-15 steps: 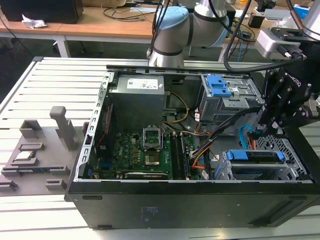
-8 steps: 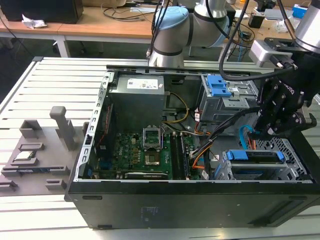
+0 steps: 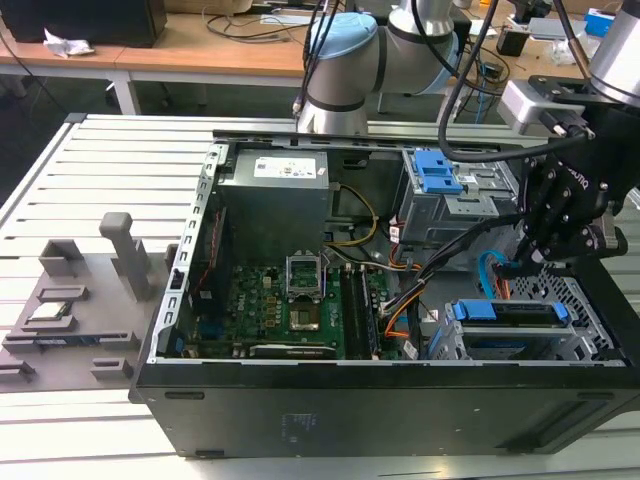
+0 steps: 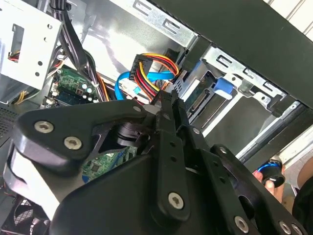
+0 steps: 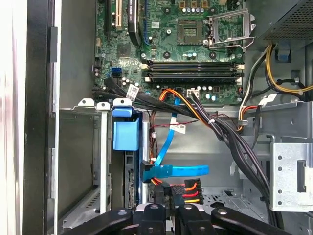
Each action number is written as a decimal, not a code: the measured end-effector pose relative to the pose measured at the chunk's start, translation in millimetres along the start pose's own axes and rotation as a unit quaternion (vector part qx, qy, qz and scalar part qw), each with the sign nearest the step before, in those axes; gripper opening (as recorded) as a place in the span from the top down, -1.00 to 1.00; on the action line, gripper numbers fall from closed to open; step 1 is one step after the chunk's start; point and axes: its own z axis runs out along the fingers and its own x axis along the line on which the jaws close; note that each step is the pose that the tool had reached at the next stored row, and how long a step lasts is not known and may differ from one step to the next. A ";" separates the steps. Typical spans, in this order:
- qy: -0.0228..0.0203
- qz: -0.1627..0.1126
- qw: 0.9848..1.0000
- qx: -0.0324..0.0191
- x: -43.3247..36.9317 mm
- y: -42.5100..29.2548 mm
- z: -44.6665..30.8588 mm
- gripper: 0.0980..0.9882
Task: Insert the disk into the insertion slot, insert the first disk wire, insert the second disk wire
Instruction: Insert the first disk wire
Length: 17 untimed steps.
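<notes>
Disk [image 3: 510,312], in its blue carrier, sits inside the insertion slot [image 3: 590,315]. The slot is the perforated grey cage at the near corner of the open computer case [image 3: 380,410], on the exterior view's right.

At the exterior view's left, a grey fixture block [image 3: 70,310] lies on the slatted table [image 3: 120,160], right beside the case. Inside the case, the green motherboard [image 3: 290,300] lies flat towards the near side. The grey power supply [image 3: 280,195] stands beyond it against the far wall. Further right, on the far side, is a grey bay with a blue latch [image 3: 440,180]. The slot with the disk lies nearer than this bay. The gripper [image 3: 522,260] hangs between the two, just above the far end of the slot.

In the first wrist view, the blue flat wire [image 5: 181,171] runs down from the board to a black plug lying against the end of the disk [image 5: 125,136]. I cannot tell whether that plug is fully seated. Just beside it, the coloured wire bundle [image 5: 190,187] of red, yellow, orange and black strands ends in a dark plug. The gripper [image 5: 167,196] is closed narrowly on this plug.

In the second wrist view, the fingers [image 4: 164,142] pinch together at their tips. The coloured wire bundle [image 4: 149,66] loops into them, near the end of the disk [image 4: 200,98].
</notes>
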 end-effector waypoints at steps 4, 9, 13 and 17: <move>0.000 0.000 1.000 0.000 14.3 -0.5 0.8 0.84; 0.000 0.001 1.000 0.000 31.2 -2.7 4.2 0.84; 0.000 0.001 1.000 0.000 31.2 -5.3 7.7 0.84; -0.001 0.001 1.000 0.000 31.0 -7.1 10.3 0.84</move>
